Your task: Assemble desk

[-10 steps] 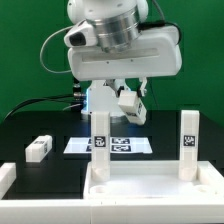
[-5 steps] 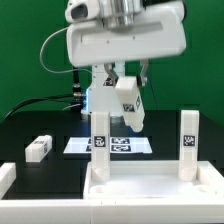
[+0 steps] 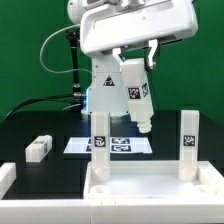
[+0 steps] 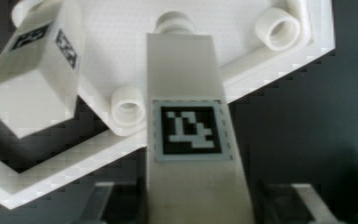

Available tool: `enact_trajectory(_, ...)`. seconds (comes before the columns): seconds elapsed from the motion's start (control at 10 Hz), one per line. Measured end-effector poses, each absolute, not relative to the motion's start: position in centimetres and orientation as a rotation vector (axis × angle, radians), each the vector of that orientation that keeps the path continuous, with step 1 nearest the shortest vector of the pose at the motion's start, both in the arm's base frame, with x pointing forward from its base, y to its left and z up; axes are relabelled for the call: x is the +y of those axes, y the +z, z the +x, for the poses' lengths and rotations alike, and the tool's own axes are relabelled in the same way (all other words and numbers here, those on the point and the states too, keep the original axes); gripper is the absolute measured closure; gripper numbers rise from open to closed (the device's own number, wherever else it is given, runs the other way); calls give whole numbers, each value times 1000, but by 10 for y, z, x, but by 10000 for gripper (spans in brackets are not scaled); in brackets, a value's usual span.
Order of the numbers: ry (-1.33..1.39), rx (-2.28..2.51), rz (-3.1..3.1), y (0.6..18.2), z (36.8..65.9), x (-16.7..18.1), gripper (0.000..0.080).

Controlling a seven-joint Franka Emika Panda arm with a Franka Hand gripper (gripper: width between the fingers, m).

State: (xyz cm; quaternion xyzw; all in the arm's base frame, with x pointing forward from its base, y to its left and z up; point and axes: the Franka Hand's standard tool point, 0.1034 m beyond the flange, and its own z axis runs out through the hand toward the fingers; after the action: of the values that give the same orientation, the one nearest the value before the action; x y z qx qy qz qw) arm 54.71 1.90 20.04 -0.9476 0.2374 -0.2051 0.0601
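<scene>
The jaws are clenched on the upper end of one desk leg [image 3: 136, 92], and it hangs in the air under the robot arm [image 3: 130, 25], clear of the black counter [image 3: 30, 125]. The held leg's long axis runs close to vertical but tilted. Its top leans toward the exterior view's left, and its narrow lower tip points down and a little toward the exterior view's right. A square black-and-white tag on its broad face is turned toward the exterior camera. In the wrist view a different tag fills the middle of the leg, and its pattern reads as plain blocks rather than letters.

The desk panel [image 3: 150, 185] lies flat at the front of the scene, with its long side running across the exterior view. Two more legs stand upright on it, one near the left corner [image 3: 100, 140] and one near the right corner [image 3: 188, 138]. Each has its long axis vertical and a tagged face toward the camera. The held leg hangs beyond the panel, between these two and nearer the left one. The wrist view looks down its length onto the panel, where a round corner socket [image 4: 282, 30] shows.

A fourth leg [image 3: 38, 148] lies on its side on the counter, well apart at the exterior view's left. The marker board [image 3: 78, 146] lies flat behind the panel.
</scene>
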Motion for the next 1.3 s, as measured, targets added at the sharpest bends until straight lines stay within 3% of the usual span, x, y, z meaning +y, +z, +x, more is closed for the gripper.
enact_trajectory(0.2, -704, 662, -2855, 201, 560, 41, 511)
enact_trajectory(0.4, -782, 480, -2872, 207, 604, 84, 511)
enact_trajectory(0.5, -788, 446, -2864, 211, 607, 102, 511)
enact_trajectory(0.9, -808, 385, -2869, 206, 605, 101, 511)
enact_trajectory(1.1, -924, 88, -2930, 180, 603, 98, 511)
enact_trajectory(1.3, -1049, -146, -2946, 178, 619, 92, 511)
